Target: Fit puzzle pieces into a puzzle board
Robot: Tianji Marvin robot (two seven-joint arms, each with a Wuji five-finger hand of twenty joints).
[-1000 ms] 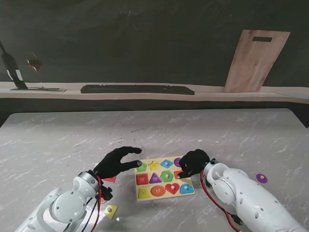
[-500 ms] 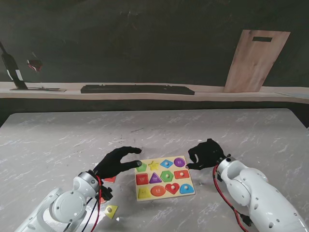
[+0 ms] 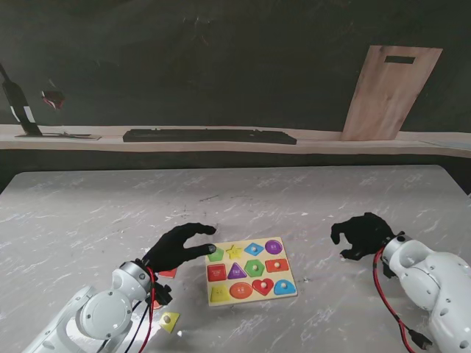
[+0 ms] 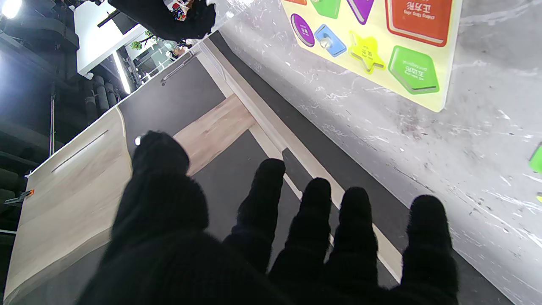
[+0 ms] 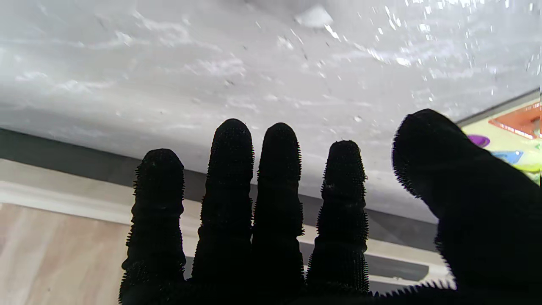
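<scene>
Spreading apart and holding nothing, the fingers (image 5: pixel 228 169) of the right hand (image 3: pixel 362 235) now sit over bare table (image 3: pixel 88 213), well to the right of the puzzle board (image 3: pixel 251 293); one second ago this hand lay on the board's right edge over the purple and red pieces, and half a second ago it was just beside that edge. The right wrist view shows four fingers straight and the thumb off to one side, with only a corner of the board in sight. Left hand (image 3: pixel 179 246) unchanged across all three stand frames: fingers (image 4: pixel 271 186) apart, grasping nothing, tips at the board's left far corner beside the green pentagon piece (image 3: pixel 215 254). Board has not shifted; it lies flat near me at table centre, slightly rotated, with twelve coloured pieces seated, the purple circle (image 3: pixel 274 247) and red rectangle (image 3: pixel 277 265) now uncovered. Loose pieces on the table: a yellow piece (image 3: pixel 169 320) near the left arm, a red one (image 3: pixel 168 273) partly hidden by the left wrist. The purple piece seen earlier to the right of the board is now covered by the right arm.
</scene>
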